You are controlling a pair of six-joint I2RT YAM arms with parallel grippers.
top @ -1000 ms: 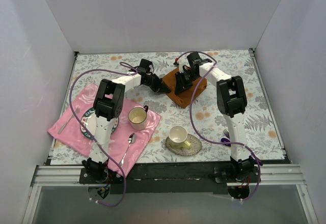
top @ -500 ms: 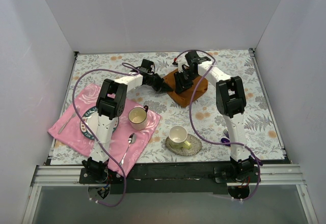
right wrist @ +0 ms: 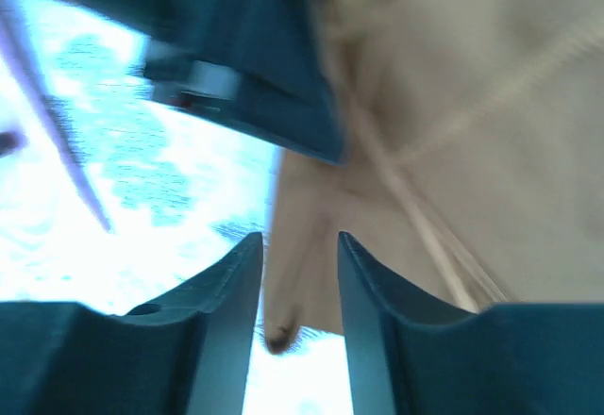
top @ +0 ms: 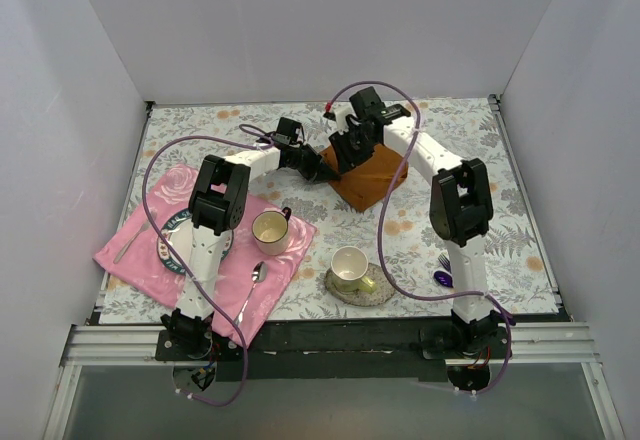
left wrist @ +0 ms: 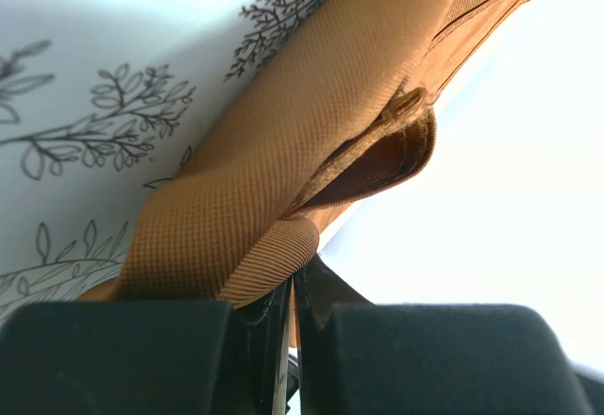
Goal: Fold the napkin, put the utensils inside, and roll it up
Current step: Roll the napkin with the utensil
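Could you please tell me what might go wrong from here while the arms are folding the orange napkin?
1. The left gripper pinches only a thin edge of the napkin; the cloth could slip out when pulled.
2. The right gripper, jaws apart, hangs right beside the left one at the napkin's corner, so they might bump.
3. The right arm's purple cable loops past the cup and could perhaps snag it.

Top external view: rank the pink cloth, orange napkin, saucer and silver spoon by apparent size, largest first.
1. pink cloth
2. napkin, partly hidden by the arms
3. saucer
4. silver spoon, roughly as long as the saucer is wide but far slimmer
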